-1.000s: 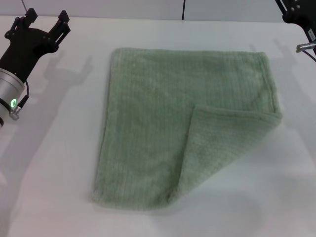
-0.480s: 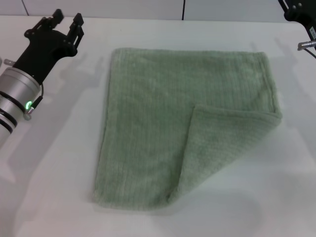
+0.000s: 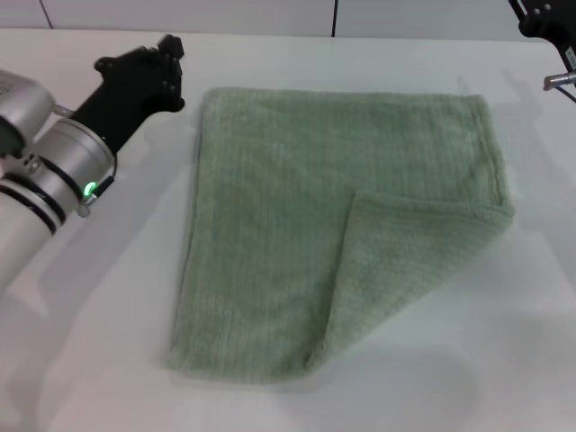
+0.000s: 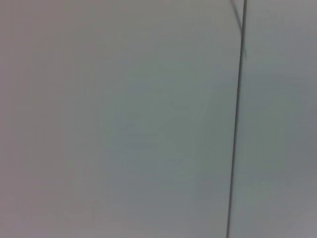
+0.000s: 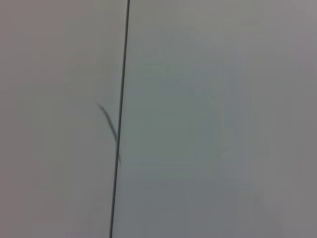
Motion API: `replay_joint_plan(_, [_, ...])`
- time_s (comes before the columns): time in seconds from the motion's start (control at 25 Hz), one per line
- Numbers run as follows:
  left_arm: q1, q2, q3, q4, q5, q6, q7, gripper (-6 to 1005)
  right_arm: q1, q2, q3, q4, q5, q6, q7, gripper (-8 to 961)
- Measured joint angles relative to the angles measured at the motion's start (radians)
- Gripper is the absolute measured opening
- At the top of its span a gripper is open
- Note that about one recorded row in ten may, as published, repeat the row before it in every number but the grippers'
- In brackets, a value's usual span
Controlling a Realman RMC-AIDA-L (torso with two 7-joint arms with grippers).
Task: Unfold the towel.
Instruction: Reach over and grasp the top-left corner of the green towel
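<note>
White counter. The towel lies flat at mid-counter, its near right corner folded inward over the cloth. Left pincer just beside the far left corner; fingers' gap cannot be told. Right arm parked far right. Step: approach. Next: seize the flap tip and draw it outward.

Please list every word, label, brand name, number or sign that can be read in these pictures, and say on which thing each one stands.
There is no readable text in any view.
The towel shows no label or tag.
The left gripper, beside the towel's far left corner, carries only a green light on its arm, no writing.
The right gripper, at the far right edge, shows no marking.
Both wrist views show only blank surfaces.
</note>
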Motion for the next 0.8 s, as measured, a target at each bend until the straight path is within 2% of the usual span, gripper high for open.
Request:
replay_joint_plan(0.2, [-0.05,-0.004,0.036,0.005,-0.001,-0.15,-0.115,-2,0.016,0.0,0.0,0.014,0.0,0.0,0.004,695])
replay_joint_plan(0.52, [-0.102,-0.011,0.083,0.003,-0.007,-0.269,-0.146,-2,0.039,0.0,-0.007,0.037,-0.006,0.008,0.002,693])
replay_joint_plan(0.6, [-0.134,-0.011,0.113,0.007,-0.009,-0.367,-0.177,-2,0.038,0.0,-0.006,0.039,-0.007,0.008,0.003,693])
replay_joint_plan(0.8, [-0.159,-0.011,0.128,0.006,-0.005,-0.447,-0.239,-2,0.036,0.001,-0.012,0.045,-0.01,0.008,0.001,694])
